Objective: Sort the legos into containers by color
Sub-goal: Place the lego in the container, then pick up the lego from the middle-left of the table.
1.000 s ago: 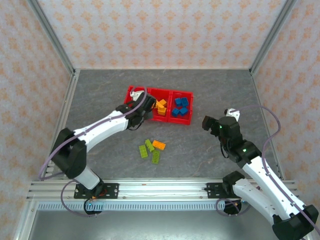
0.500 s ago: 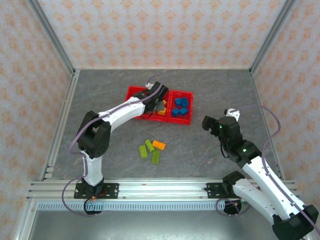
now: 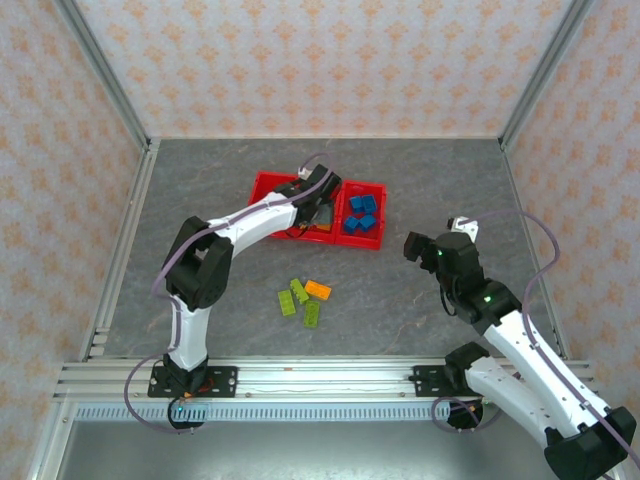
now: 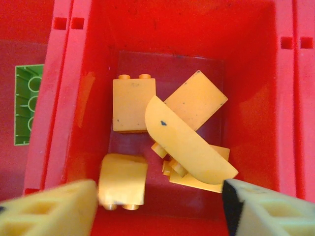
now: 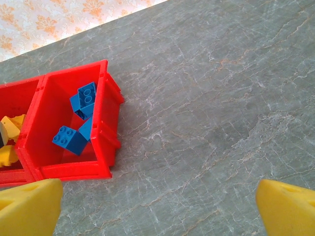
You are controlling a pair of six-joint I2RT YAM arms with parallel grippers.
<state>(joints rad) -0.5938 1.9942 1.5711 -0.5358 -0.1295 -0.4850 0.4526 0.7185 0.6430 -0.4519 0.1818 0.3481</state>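
The red tray [image 3: 266, 182] of three compartments lies at the table's middle back. My left gripper [image 3: 320, 206] hangs open over the middle compartment [image 4: 248, 59], which holds several orange-yellow bricks [image 4: 189, 132]. One orange brick [image 4: 123, 178] lies blurred just beside the left finger [image 4: 54, 209], and nothing sits between the fingers. A green brick [image 4: 27, 104] shows in the left compartment. Several blue bricks [image 5: 81, 118] fill the right compartment [image 5: 106, 128]. Three green bricks [image 3: 293, 297] and one orange brick [image 3: 318, 290] lie loose on the table. My right gripper [image 3: 416, 246] is open above bare table, right of the tray.
The grey stone-patterned table [image 3: 253, 263] is fenced by metal frame posts and patterned walls. The left arm [image 3: 250, 222] arches over the table's left half toward the tray. Bare surface [image 5: 211, 123] stretches right of the tray under my right gripper [image 5: 157, 211].
The left arm has swung its gripper rightward and farther back, from the tray's left part to over the middle compartment. The right arm and loose bricks have not moved.
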